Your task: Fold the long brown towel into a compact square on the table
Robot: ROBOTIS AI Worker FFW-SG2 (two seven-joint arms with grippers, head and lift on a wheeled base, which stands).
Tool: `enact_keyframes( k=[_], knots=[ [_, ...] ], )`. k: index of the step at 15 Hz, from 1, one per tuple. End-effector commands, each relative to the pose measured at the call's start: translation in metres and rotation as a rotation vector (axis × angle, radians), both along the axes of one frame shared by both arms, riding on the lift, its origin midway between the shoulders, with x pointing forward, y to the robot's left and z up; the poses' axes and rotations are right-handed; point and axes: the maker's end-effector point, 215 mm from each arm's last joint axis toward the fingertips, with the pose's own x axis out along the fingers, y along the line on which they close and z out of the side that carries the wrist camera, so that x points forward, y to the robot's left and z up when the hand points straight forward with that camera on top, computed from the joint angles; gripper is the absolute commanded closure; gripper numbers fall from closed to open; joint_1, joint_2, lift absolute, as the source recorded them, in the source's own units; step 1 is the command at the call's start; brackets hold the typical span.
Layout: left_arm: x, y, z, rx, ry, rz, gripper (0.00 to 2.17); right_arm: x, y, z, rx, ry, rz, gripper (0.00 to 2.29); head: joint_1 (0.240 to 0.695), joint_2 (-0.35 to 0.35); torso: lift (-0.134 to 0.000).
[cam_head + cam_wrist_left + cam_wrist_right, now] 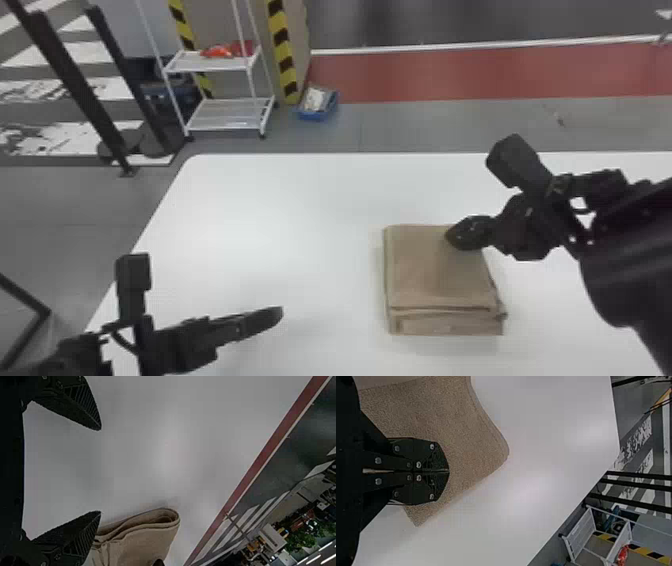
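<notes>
The brown towel (435,275) lies folded into a thick, nearly square stack on the white table, its layered edges showing on the near side. My left gripper (277,314) is left of the stack, apart from it. In the left wrist view, my left gripper (99,471) has its fingers spread wide, and the folded end of the towel (146,538) shows beyond one of them. My right gripper (451,237) is at the towel's far right part. Seen from the right wrist, my right gripper (448,471) has its fingers together over the top layer of the towel (462,439).
The white table (250,215) extends around the towel, with its far edge beyond the stack. On the floor past it stand a white shelf cart (225,117), a blue bin (320,107) and dark posts (82,92) at the far left.
</notes>
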Motion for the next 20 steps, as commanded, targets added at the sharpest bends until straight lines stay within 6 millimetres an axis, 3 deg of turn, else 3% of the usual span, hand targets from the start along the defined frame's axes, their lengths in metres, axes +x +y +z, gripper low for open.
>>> enact_keyframes(
  k=[1, 3, 6, 7, 10, 11, 12, 13, 14, 17, 19, 20],
  knots=[
    [-0.002, 0.003, 0.0, 0.0, 0.001, 0.007, 0.14, 0.014, 0.002, -0.023, -0.038, 0.003, 0.012, 2.11, 0.695, 0.156, -0.124],
    [-0.003, 0.005, -0.001, 0.0, 0.004, 0.012, 0.14, 0.017, -0.012, -0.038, -0.088, 0.016, -0.009, 2.11, 0.695, 0.164, -0.124],
    [-0.002, 0.005, -0.002, -0.003, 0.003, 0.012, 0.14, 0.02, -0.024, -0.046, -0.101, 0.012, -0.036, 2.11, 0.695, 0.149, -0.124],
    [-0.001, 0.005, -0.002, -0.001, 0.001, 0.012, 0.14, 0.021, -0.025, -0.041, -0.078, -0.001, -0.044, 2.11, 0.695, 0.144, -0.124],
    [0.001, 0.005, 0.001, 0.001, -0.009, 0.013, 0.14, 0.027, -0.024, 0.011, 0.096, -0.08, -0.094, 2.09, 0.695, 0.134, -0.124],
    [0.003, 0.007, 0.003, 0.001, -0.014, 0.017, 0.14, 0.026, -0.024, 0.026, 0.186, -0.104, -0.14, 1.87, 0.695, 0.134, -0.124],
    [0.005, 0.008, 0.006, 0.001, -0.023, 0.019, 0.14, 0.026, -0.025, 0.035, 0.256, -0.134, -0.19, 1.44, 0.695, 0.135, -0.124],
    [0.011, 0.006, 0.015, -0.005, -0.061, 0.012, 0.14, 0.023, -0.026, 0.045, 0.326, -0.171, -0.248, 0.61, 0.695, 0.132, -0.124],
    [0.014, 0.003, 0.026, -0.011, -0.093, 0.004, 0.14, 0.019, -0.026, 0.052, 0.371, -0.218, -0.289, 0.11, 0.695, 0.127, -0.124],
    [0.023, 0.005, 0.058, 0.047, -0.252, -0.001, 0.12, -0.005, -0.024, 0.073, 0.456, -0.45, -0.414, 0.03, 0.695, 0.115, -0.124],
    [0.032, 0.001, 0.082, 0.06, -0.411, 0.012, 0.11, -0.034, -0.022, 0.104, 0.532, -0.661, -0.461, 0.03, 0.695, 0.118, -0.124],
    [0.035, -0.001, 0.092, 0.065, -0.489, 0.022, 0.12, -0.053, -0.027, 0.108, 0.553, -0.725, -0.512, 0.04, 0.695, 0.123, -0.124]
  ],
)
